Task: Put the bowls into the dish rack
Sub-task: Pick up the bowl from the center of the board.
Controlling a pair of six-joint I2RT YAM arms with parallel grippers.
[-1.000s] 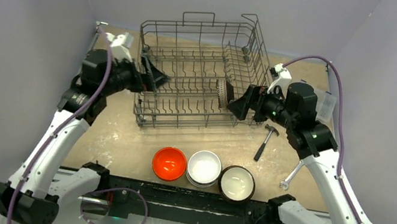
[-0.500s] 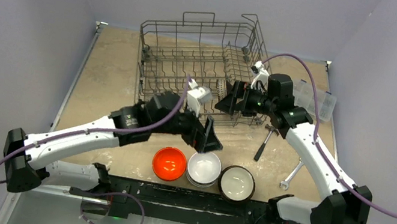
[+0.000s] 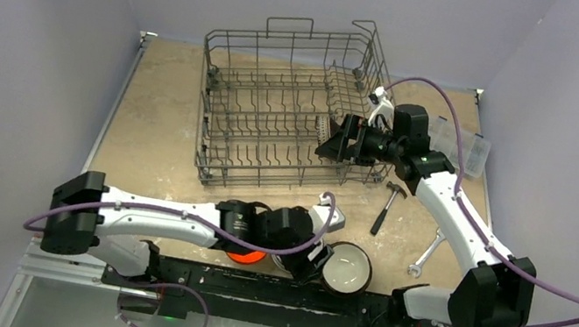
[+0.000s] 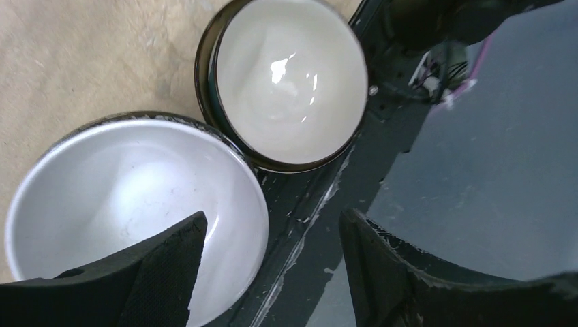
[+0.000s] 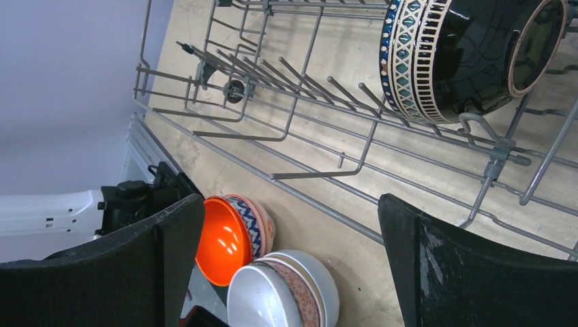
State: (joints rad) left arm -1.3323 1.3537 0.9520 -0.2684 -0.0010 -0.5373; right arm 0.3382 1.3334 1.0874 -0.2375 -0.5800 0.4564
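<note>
Hovering over bowl row in front of dish rack [image 3: 284,172], left gripper [image 4: 272,218] has jaws apart, gripping nothing; one finger over inside of white bowl [image 4: 123,177], other outside its rim; dark bowl with cream inside [image 4: 293,75] just beside white bowl; orange bowl [image 5: 221,245] on white bowl's other side; right gripper [image 5: 292,201] spread wide at rack's right side, empty; dark patterned bowl [image 5: 463,54] stands on edge among rack's tines.

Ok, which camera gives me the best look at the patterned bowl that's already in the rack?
The right wrist view: the dark patterned bowl fills the upper right, propped on edge in the dish rack. The top view shows only a sliver of it beside the right gripper. The left wrist view misses it.
</note>
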